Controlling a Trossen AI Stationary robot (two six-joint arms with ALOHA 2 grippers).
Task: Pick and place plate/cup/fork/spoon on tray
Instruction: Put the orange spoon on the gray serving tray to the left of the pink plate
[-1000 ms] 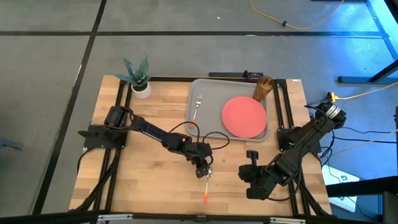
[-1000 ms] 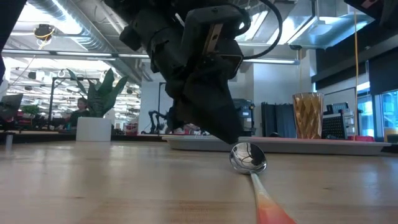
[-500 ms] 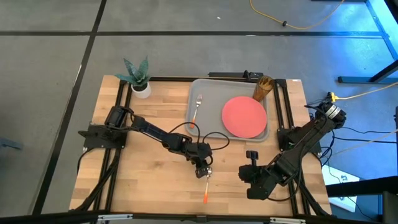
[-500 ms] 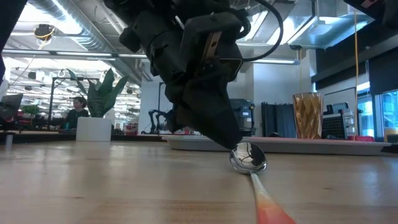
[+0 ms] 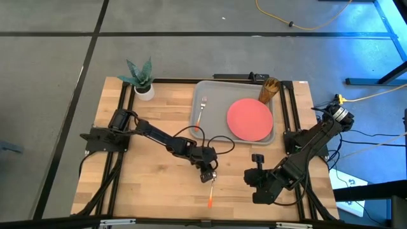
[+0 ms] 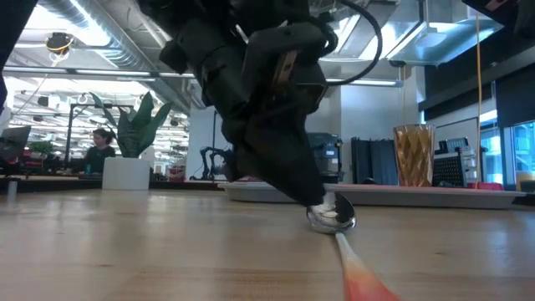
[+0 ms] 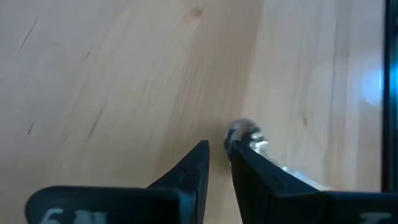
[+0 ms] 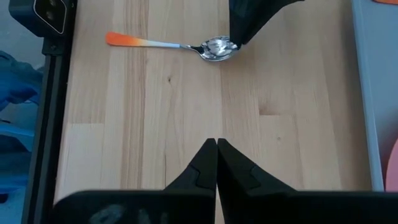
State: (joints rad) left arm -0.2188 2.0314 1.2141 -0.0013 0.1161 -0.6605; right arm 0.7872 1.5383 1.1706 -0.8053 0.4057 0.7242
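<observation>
The spoon [image 5: 211, 189] lies on the wooden table near its front edge, silver bowl [image 6: 332, 218] toward the far side and orange handle end [image 6: 361, 280] toward the near edge. My left gripper [image 5: 208, 173] points down at the bowl, with only a narrow gap between its fingers [image 7: 219, 152]; the bowl [image 7: 244, 132] lies outside that gap. The grey tray [image 5: 216, 89] at the far right holds the pink plate [image 5: 250, 119], the fork [image 5: 203, 109] and the amber cup [image 5: 269, 90]. My right gripper [image 8: 216, 144] is shut and empty, right of the spoon [image 8: 186, 46]. My left gripper comes from above, slanting down, and one fingertip [image 7: 239, 155] meets the far rim of the spoon's bowl [image 6: 322, 214]. Nothing is between the fingers. The spoon rests on the table, its handle pointing toward the near edge.
A white pot with a green plant [image 5: 141, 81] stands at the table's far left corner. Bare wood lies between the spoon and the tray's near rim [image 5: 232, 143]. My right arm [image 5: 305, 152] lies along the table's right side. A person [image 6: 99, 144] shows in the room behind.
My left gripper has gone down a little onto the spoon's bowl. The bowl has shifted slightly under the fingertip; the handle stays on the table.
</observation>
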